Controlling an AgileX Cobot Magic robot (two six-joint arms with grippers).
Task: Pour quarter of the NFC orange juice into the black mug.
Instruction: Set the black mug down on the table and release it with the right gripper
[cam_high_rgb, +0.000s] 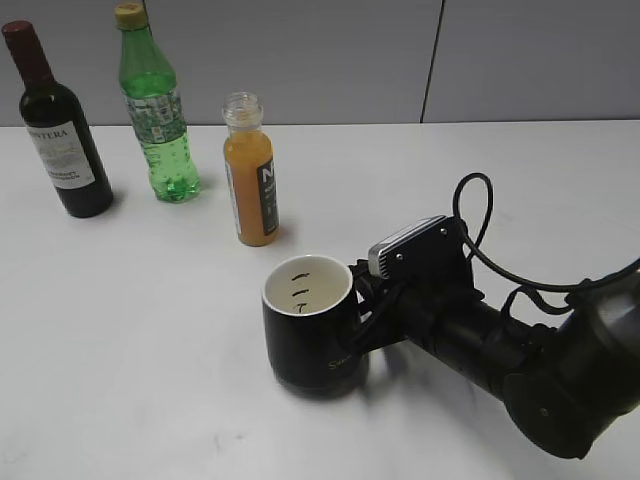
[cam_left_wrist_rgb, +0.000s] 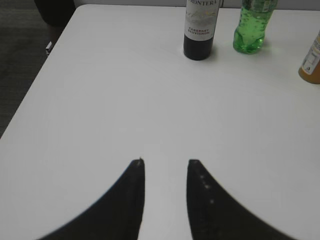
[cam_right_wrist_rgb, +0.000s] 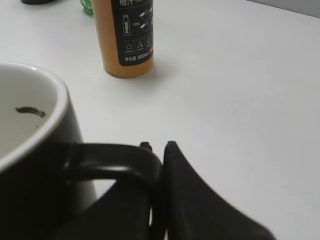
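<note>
The NFC orange juice (cam_high_rgb: 250, 180) stands upright on the white table, uncapped, behind the black mug (cam_high_rgb: 310, 335). The mug stands on the table with its cream inside showing small dark marks. My right gripper (cam_high_rgb: 362, 300) is at the mug's right side, shut on its black loop handle; the right wrist view shows the jaws (cam_right_wrist_rgb: 159, 146) pinching the handle, the mug (cam_right_wrist_rgb: 30, 165) at left and the juice bottle (cam_right_wrist_rgb: 127, 40) beyond. My left gripper (cam_left_wrist_rgb: 165, 161) is open and empty over bare table; the juice bottle (cam_left_wrist_rgb: 311, 62) is at that view's right edge.
A dark wine bottle (cam_high_rgb: 62, 130) and a taller green bottle (cam_high_rgb: 155, 110) stand at the back left, left of the juice; both also show in the left wrist view, the wine bottle (cam_left_wrist_rgb: 200, 30) and the green bottle (cam_left_wrist_rgb: 252, 25). The table's left edge (cam_left_wrist_rgb: 30, 100) borders dark floor.
</note>
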